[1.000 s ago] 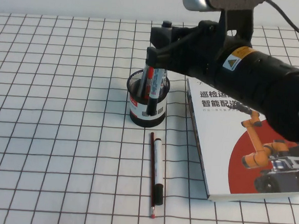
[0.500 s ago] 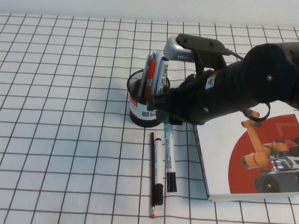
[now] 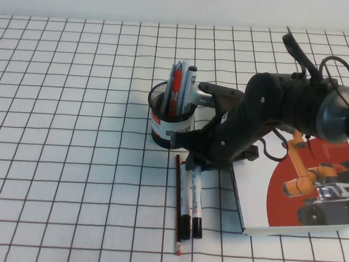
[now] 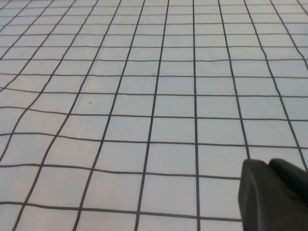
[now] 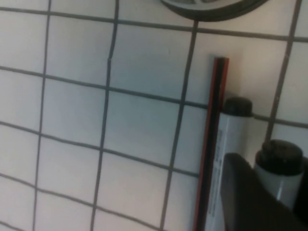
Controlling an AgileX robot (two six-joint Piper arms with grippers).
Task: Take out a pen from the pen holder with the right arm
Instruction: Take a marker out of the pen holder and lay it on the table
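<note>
The right end effector [image 3: 197, 163] sits low over the surface [image 3: 70, 171], just in front of the holder [image 3: 171, 129]. It is clenched on the upper end of a pen [image 3: 197, 200], and the right wrist view shows that end pinched between its dark pads [image 5: 245, 192]. The pen is out of the holder and lies flat on the surface with its capped end toward the robot. It is parallel to and just beside a marker [image 3: 185, 204] and a red pencil [image 3: 177, 197], between them and the book [image 3: 266, 191], seemingly so that it lines up with them. Other pens [image 3: 179, 86] stand upright in the holder. By the look of it the extraction is done, and only letting go and lifting clear are left; a gentle release should keep the pen from rolling. The left end effector [image 4: 273, 195] hangs over bare grid, out of the high view, apparently parked. Whether it is released or clenched cannot be told.
</note>
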